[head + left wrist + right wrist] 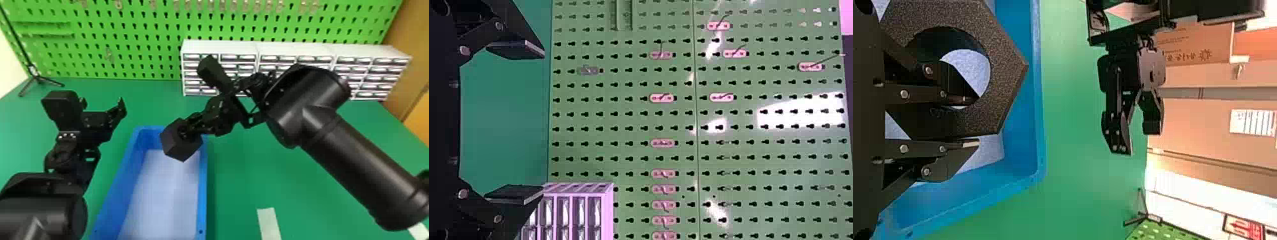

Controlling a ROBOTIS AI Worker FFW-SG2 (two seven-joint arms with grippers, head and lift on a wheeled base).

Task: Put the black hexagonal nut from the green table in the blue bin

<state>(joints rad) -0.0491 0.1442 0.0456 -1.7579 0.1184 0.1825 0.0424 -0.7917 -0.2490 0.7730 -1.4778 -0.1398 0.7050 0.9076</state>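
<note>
The right arm (360,166) rises from the right edge, then bends down-left at the wrist, its gripper (186,129) clamped on the wall of the black hexagonal nut (182,150), above the blue bin's (202,191) far end. Left of it, the left gripper (102,103) stands raised, fingers wide apart. Beneath both spreads the green table (287,178); beyond them are white drawers (220,48) and a green pegboard (127,38).

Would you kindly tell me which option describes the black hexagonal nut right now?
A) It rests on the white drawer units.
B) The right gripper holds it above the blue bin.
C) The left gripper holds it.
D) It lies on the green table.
B: the right gripper pinches one side of the nut, with one finger in its hole, above the blue bin.
</note>
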